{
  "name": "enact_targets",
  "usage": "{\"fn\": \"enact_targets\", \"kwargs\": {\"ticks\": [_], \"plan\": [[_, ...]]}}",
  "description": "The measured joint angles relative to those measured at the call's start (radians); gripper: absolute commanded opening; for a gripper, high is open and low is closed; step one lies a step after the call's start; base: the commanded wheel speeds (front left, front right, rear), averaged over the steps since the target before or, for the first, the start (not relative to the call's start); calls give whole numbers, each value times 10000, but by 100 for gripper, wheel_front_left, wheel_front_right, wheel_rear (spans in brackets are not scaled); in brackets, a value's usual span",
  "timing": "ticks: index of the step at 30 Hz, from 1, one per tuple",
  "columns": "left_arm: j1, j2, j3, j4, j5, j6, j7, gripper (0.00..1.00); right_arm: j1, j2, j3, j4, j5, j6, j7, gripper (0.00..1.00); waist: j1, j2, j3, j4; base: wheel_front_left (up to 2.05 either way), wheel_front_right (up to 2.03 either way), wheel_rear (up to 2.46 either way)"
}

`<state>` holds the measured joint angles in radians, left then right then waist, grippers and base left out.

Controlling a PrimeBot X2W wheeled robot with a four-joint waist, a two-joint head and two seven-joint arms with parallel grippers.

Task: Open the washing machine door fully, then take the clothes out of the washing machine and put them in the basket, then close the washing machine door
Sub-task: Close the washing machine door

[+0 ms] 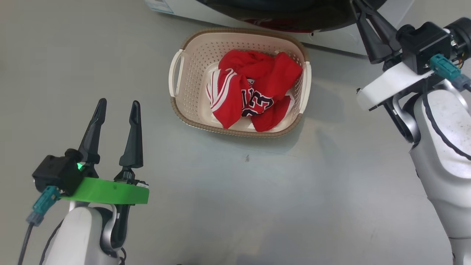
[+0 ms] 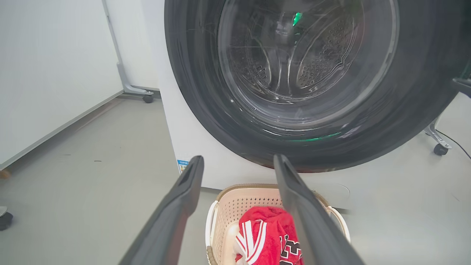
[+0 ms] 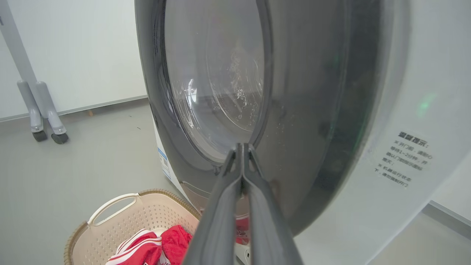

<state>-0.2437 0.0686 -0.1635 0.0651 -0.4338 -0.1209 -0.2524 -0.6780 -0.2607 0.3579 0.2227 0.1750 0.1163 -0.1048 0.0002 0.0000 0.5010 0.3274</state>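
grey floor (image 1: 235, 206), white wall (image 2: 48, 66) upper left; basket (image 1: 195, 81) holds clothes (image 1: 257, 84); left gripper (image 1: 118, 105) spread empty, right gripper (image 3: 243, 147) pressed closed by door (image 3: 312, 110).

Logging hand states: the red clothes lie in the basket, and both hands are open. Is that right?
Not quite. The clothes do lie in the basket and the left hand is open, but the right hand is shut: the right wrist view shows its fingers pressed together.
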Motion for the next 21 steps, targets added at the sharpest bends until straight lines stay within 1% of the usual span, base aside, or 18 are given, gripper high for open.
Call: {"fn": "enact_targets", "kwargs": {"ticks": [4,10,15,21], "plan": [[-195,-82,-56,36,-194,0,0,100,-423,-205,-2,263,23,56,117,0,0,0,333,389,0,0,0],[-289,-105,-207,119,-263,-2,0,100,-1129,-259,0,619,178,56,115,0,0,0,797,756,0,0,0],[-409,-138,-318,182,-299,-2,0,100,-1399,-472,-161,1034,286,56,25,0,0,0,1024,934,0,0,0],[-467,-140,-385,242,-314,-2,0,100,-1888,-495,-173,1227,376,59,-59,0,-1,0,1183,965,0,0,0]]}}
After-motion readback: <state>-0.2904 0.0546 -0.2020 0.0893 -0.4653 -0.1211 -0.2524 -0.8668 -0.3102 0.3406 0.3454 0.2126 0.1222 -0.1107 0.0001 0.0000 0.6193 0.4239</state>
